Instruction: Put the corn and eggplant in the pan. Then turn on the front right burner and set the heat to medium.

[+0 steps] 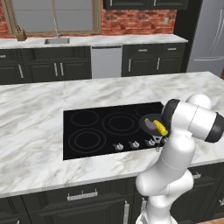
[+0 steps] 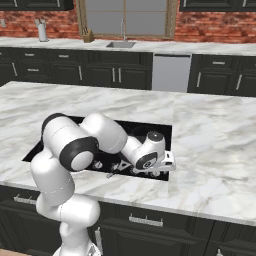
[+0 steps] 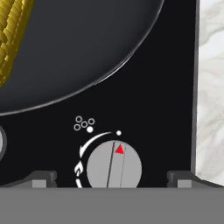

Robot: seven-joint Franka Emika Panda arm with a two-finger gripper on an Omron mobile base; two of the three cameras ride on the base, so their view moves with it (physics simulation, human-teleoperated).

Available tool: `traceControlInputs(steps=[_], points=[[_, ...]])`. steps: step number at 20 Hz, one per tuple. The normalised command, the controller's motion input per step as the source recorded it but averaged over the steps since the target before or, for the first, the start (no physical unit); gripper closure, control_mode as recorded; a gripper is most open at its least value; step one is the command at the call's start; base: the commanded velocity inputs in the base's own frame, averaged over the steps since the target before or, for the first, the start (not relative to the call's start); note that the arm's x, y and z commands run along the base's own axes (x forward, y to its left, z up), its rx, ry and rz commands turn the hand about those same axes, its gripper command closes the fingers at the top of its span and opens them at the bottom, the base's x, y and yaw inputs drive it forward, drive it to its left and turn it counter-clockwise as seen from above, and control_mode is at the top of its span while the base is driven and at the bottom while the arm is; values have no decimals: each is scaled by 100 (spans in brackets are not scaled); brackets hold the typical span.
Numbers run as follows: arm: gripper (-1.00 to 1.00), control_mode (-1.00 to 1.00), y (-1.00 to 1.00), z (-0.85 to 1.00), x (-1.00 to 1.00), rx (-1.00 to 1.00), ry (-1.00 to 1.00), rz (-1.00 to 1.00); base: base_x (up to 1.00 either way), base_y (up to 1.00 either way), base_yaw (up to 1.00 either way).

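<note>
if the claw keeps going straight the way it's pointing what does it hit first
Most likely the grey burner knob with the red marker: it sits centred between the open claw tips, on the black cooktop just below the pan. Depth is hard to judge.

black cooktop (image 1: 100, 127) set in marble island counter (image 1: 35, 131), grey knob (image 3: 114, 169) red marker up, steel dishwasher (image 1: 106, 61), sink (image 1: 57, 41), possibly a knife block (image 1: 20, 34) by window

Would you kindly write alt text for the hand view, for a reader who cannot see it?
A round grey burner knob with a red pointer aimed at a white dot sits between the open tool's dark fingertips on the black glass cooktop. Above it curves the dark grey pan holding the yellow corn cob.
</note>
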Motion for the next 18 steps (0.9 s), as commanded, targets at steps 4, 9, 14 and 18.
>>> traceControlInputs(steps=[4, 9, 14, 18], points=[[-100, -100, 0, 0, 0, 0, 0, 0, 0, 0, 0], [-100, -100, 0, -10, 2, 0, 0, 0, 0, 0, 0], [-100, -100, 0, -3, 8, 0, 0, 0, 0, 0, 0], [-100, -100, 0, 0, 12, 0, 0, 0, 0, 0, 0]])
